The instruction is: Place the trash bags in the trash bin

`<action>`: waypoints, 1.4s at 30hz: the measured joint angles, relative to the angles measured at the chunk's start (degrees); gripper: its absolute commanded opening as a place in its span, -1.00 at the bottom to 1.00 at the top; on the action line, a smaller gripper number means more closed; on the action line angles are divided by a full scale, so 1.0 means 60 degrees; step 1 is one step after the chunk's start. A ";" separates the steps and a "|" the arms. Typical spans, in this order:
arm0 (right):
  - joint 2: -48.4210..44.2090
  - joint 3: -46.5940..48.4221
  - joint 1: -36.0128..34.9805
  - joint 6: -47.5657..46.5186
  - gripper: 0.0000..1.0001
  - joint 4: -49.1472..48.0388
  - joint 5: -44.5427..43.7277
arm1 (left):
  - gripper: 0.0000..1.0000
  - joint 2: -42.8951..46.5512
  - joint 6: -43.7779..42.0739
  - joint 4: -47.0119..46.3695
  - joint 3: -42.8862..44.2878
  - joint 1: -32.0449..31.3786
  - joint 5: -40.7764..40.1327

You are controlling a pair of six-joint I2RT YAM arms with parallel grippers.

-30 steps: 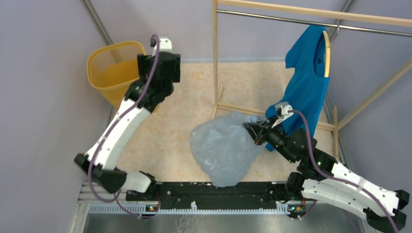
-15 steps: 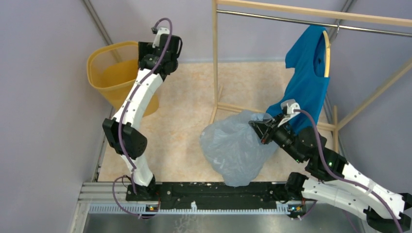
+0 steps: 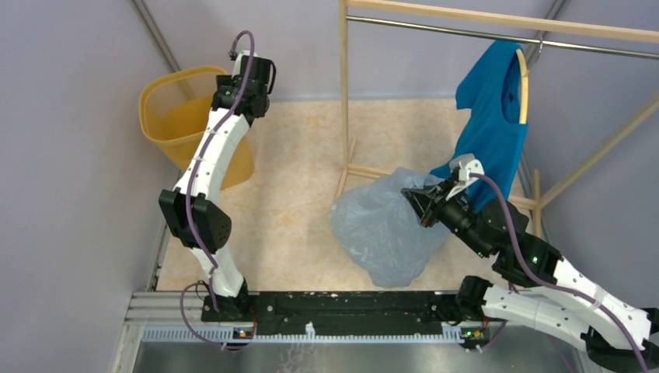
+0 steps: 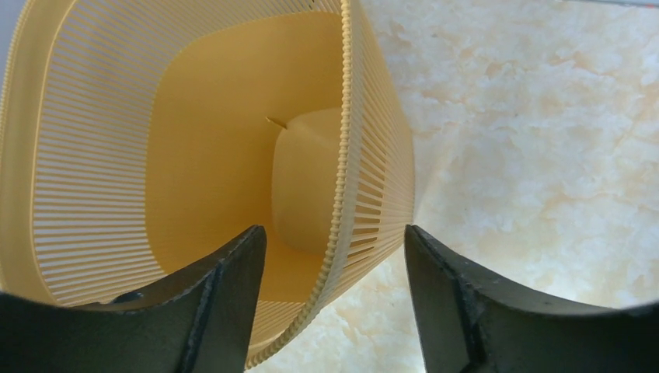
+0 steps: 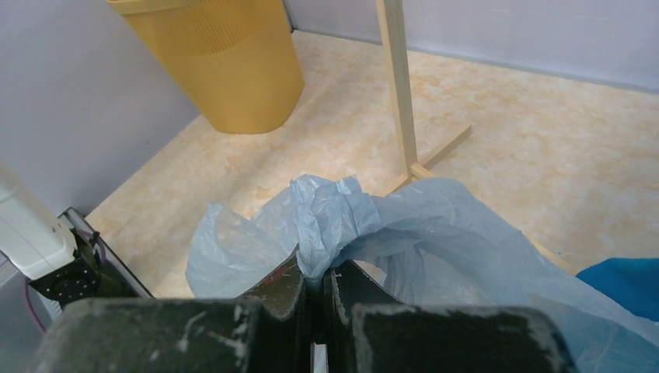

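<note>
Just right of centre in the overhead view, the right arm's fingers (image 5: pixel 284 299) are pinched tight on a bunched fold of the thin, crinkly pale blue-grey plastic trash bag (image 3: pixel 381 229), holding it up, likely for carrying. Far upper left, the left arm's fingers (image 4: pixel 225 287) stand wide astride the rim of the yellow-orange mesh plastic trash bin (image 3: pixel 183 116), probably to steady it.

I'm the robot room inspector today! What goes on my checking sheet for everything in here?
Surface: pale marbled floor.
Job's things: trash bag is held by its bunched top, well away from the bin. The yellow trash bin is at the far left, nothing seen inside.
Clutter: blue shirt on a hanger on the wooden rack.
Grippers: left gripper is open, its jaws either side of the bin's rim. The right gripper is shut on the bag.
Cables: purple cables, one running down from each gripper.
Surroundings: plain lilac walls.
</note>
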State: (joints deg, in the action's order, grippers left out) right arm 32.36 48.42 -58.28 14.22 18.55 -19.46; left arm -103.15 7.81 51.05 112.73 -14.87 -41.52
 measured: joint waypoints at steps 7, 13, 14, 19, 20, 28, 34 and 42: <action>-0.0273 0.0000 0.0000 -0.0033 -1.00 0.0073 -0.0069 | -0.11 0.0004 -0.0095 0.0073 -0.0164 0.0062 0.0262; -0.0302 0.0084 0.0000 -0.0025 -1.00 0.0211 -0.0164 | -0.51 0.0117 -0.0157 0.0066 -0.0182 0.0146 0.0448; -0.0299 0.0120 0.0000 -0.0025 -1.00 0.0244 -0.0193 | -0.60 0.0157 -0.0178 0.0040 -0.0215 0.0149 0.0557; -0.0193 0.0441 0.0000 -0.0022 -1.00 0.0415 -0.0437 | -0.87 0.0346 0.0058 0.0084 -0.0364 0.0146 0.1191; -0.0197 0.0448 0.0000 -0.0018 -1.00 0.0415 -0.0506 | -0.91 0.0361 0.0146 0.0182 -0.0364 0.0149 0.1362; -0.0240 0.0452 0.0000 0.0055 -1.00 0.0637 -0.0936 | -1.00 0.1056 0.0317 0.0710 -0.0630 -0.0211 0.3060; -0.0229 0.0688 0.0000 0.0058 -1.00 0.0863 -0.1180 | -1.00 0.3122 0.0641 0.0994 -0.1963 -0.1086 0.4346; -0.0168 0.1140 0.0000 -0.0022 -1.00 0.0812 -0.1614 | -1.00 0.5067 0.1140 0.1249 -0.2874 -0.3891 0.4812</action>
State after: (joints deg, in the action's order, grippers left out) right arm 31.35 55.27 -58.28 14.09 23.42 -29.15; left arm -72.75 14.66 58.54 95.48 -38.22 -12.64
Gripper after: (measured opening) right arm 0.009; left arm 0.049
